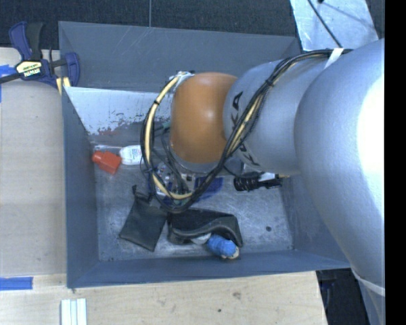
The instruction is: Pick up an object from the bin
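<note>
My gripper (174, 181) is low in the middle of the bin, mostly hidden under the arm's orange cover. Just below and left of it lies a flat black pouch-like piece (143, 223). A black curved object (204, 225) with a blue knob (223, 247) at its end lies right below the gripper. A white tube with an orange cap (108, 160) rests to the left near the back wall. A bit of a blue thing (214, 185) peeks out beside the gripper.
A black pen-like object (257, 181) lies to the right, half under the arm. The big grey arm covers the bin's right side and back. Bare floor shows at the front left and front right.
</note>
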Robot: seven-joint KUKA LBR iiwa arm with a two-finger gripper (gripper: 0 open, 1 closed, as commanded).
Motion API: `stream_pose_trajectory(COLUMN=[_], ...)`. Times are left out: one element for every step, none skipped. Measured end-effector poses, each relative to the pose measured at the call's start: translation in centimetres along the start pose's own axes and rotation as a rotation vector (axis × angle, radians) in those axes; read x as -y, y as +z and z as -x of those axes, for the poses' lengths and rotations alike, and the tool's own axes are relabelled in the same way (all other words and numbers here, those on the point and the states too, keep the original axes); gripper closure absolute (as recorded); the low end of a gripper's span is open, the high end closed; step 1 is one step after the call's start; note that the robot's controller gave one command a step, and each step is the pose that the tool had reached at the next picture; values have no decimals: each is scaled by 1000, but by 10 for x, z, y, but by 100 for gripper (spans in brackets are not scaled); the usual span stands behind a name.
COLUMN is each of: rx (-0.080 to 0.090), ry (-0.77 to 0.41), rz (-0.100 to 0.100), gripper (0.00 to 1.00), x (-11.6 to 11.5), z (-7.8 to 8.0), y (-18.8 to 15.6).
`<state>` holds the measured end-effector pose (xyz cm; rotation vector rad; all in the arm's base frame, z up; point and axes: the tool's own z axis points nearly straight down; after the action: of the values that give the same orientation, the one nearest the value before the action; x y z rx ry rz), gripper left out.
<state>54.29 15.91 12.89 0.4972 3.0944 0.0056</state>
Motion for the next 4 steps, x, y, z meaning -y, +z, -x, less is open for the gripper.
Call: stream_pose_trajectory(rx=[2, -12, -5, -3], ry=[49, -181, -178, -285], rz=[2, -7, -3, 1], gripper=[100, 100, 0, 0], x=[1, 16, 16, 33], z=[-25, -54, -53, -2], y=[-145, -16, -20, 59])
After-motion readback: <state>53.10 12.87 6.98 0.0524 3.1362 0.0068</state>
